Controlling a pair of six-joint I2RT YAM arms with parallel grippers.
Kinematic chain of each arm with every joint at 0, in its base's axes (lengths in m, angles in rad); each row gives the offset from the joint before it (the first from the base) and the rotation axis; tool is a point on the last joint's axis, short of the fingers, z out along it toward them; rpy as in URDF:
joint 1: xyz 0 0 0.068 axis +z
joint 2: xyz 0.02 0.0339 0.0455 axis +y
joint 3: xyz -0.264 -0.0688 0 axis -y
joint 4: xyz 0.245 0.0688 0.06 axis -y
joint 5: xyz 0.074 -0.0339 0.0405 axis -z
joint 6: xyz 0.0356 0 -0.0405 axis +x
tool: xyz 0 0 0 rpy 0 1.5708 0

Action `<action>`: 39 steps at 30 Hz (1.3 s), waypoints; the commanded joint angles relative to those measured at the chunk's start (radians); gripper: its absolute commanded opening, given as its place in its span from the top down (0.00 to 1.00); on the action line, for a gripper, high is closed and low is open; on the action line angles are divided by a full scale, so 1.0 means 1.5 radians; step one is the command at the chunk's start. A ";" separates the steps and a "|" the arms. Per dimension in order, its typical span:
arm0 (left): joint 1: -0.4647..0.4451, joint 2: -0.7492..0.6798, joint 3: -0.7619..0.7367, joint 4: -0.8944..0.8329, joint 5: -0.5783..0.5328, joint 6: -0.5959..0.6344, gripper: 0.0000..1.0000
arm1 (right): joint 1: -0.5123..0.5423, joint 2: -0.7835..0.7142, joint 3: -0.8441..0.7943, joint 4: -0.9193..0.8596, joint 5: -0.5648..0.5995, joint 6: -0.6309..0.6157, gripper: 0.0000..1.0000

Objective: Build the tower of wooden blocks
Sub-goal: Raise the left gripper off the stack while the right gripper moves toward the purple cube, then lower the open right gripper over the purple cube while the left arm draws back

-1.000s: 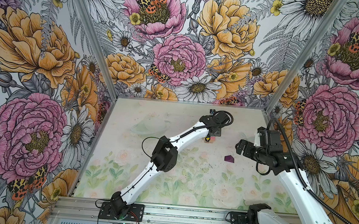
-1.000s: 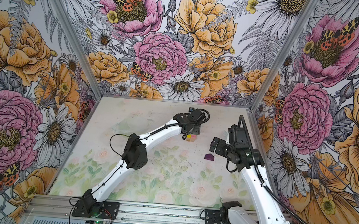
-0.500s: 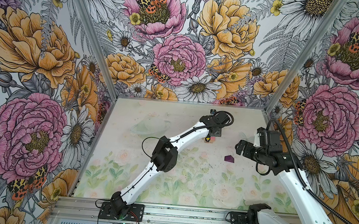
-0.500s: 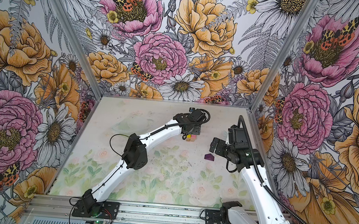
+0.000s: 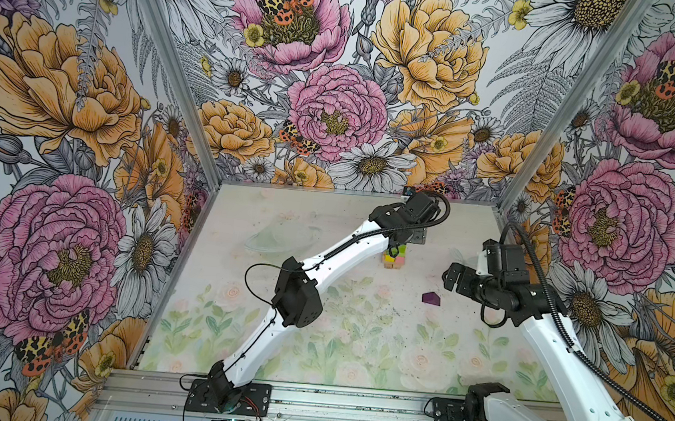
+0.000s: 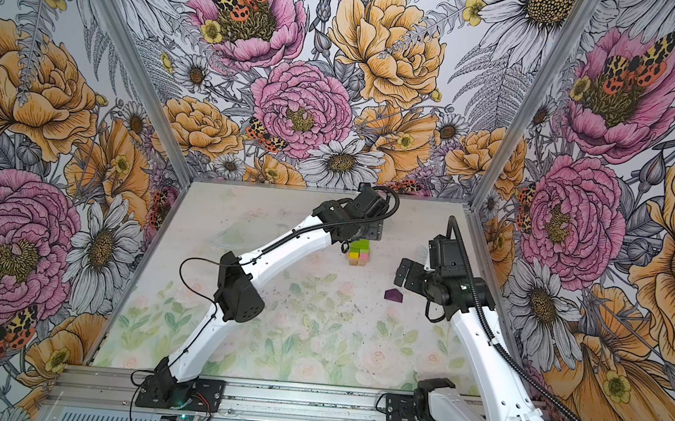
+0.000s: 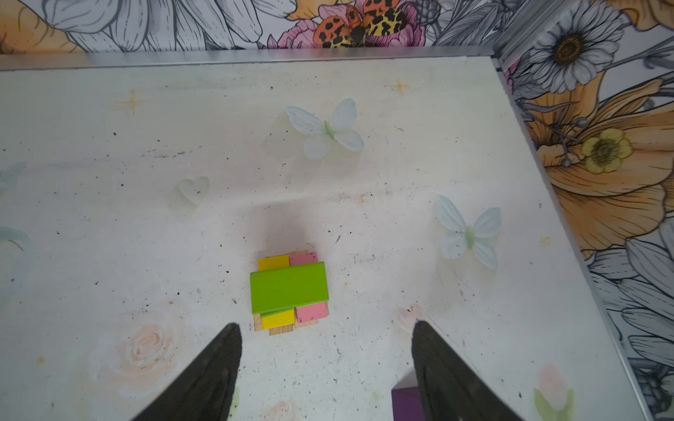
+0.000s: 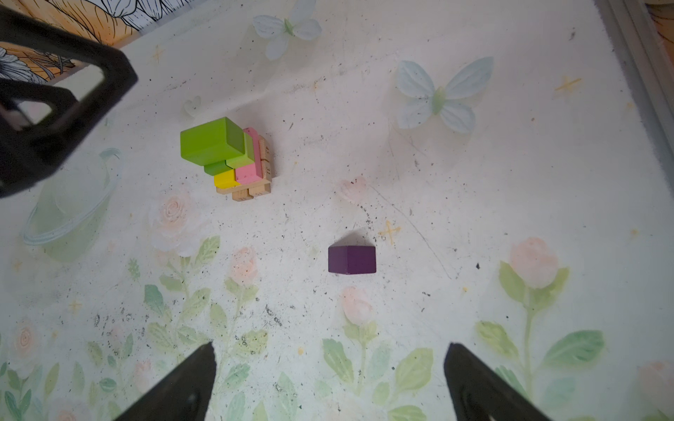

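The wood block tower (image 5: 394,256) stands on the table (image 5: 269,209), directly below the left gripper (image 7: 325,326). That gripper hangs above the tower without touching it. Its two dark fingers are spread wider than the tower's top block and hold nothing. In the left wrist view the tower is seen from straight overhead, just past the fingertips.

The right gripper (image 8: 330,346) is well to the right of the tower in both top views, raised off the table. Its fingers are spread wide with nothing between them.

The tower holds, from the top down:
- One lime brick (image 8: 211,140), lying flat as the cap.
- Two green cubes (image 8: 217,168), mostly covered by the brick.
- One pink oblong (image 8: 248,173) and one yellow oblong (image 8: 225,178), side by side, with both ends sticking out from under the brick.
- Plain tan oblongs (image 8: 242,195) in two crossed layers at the base. Only their ends show, so their number is not clear.

One purple peaked piece (image 5: 431,298) lies alone on the table. It is apart from the tower, to the tower's right and nearer the front edge. It is close to the right gripper, and nothing touches it.

There are two arms in all, each with one gripper.
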 commanded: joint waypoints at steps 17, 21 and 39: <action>-0.057 -0.586 -0.723 0.247 -0.062 0.027 0.14 | -0.005 0.154 0.029 0.070 0.001 0.037 0.07; -0.055 -0.727 -0.888 0.251 -0.071 -0.001 0.12 | -0.009 0.206 0.043 0.083 0.035 0.035 0.07; -0.050 -1.036 -1.187 0.252 -0.018 -0.065 0.01 | -0.059 0.423 0.006 0.163 0.074 0.081 0.47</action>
